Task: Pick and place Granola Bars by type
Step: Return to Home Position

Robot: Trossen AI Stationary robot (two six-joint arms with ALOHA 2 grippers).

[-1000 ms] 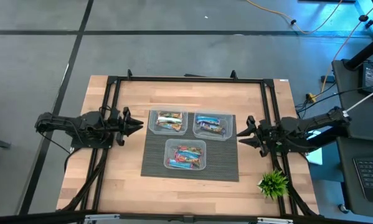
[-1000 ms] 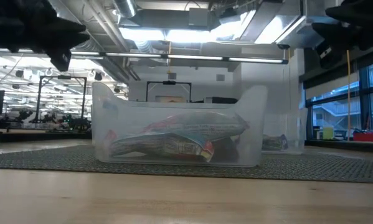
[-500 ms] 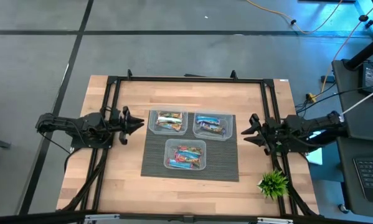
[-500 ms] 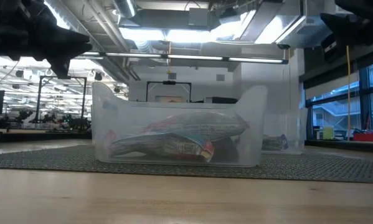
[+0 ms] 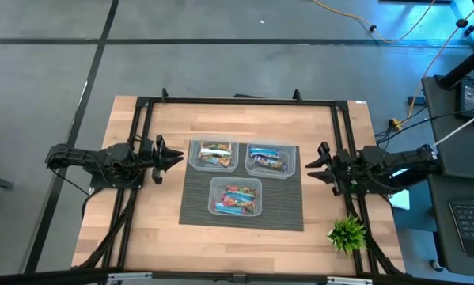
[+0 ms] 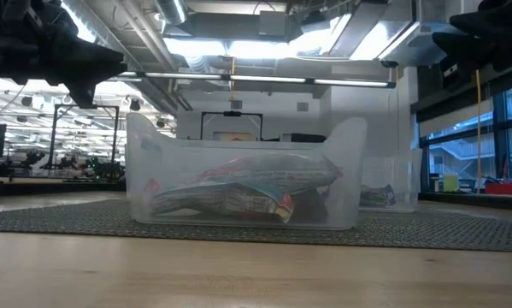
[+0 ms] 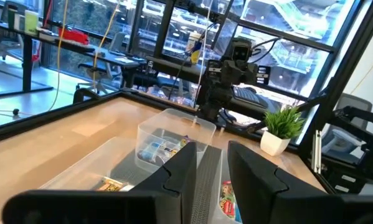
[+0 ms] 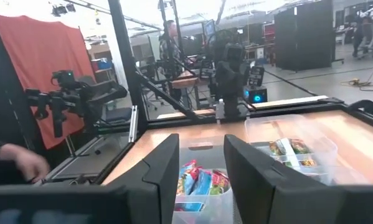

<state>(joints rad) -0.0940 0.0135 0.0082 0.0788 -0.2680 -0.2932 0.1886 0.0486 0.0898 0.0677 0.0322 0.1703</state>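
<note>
placemat (image 5: 195,204): dark grey, ribbed | table (image 5: 142,226): pale wood grain | plant (image 5: 347,233): green | granola bars (image 5: 237,199): seemingly red-blue

the high camera hangs far above and looks straight down on the whole table (image 5: 157,237). the low camera sits at table-top height, very near the front tub (image 6: 238,158), and faces level into the room. the left wrist camera looks past the left fingers (image 7: 177,177) across the table to the right arm (image 7: 220,81); the right wrist camera looks past the right fingers (image 8: 158,168) to the left arm (image 8: 231,74). all four views share the clear tubs (image 5: 292,150).
</note>
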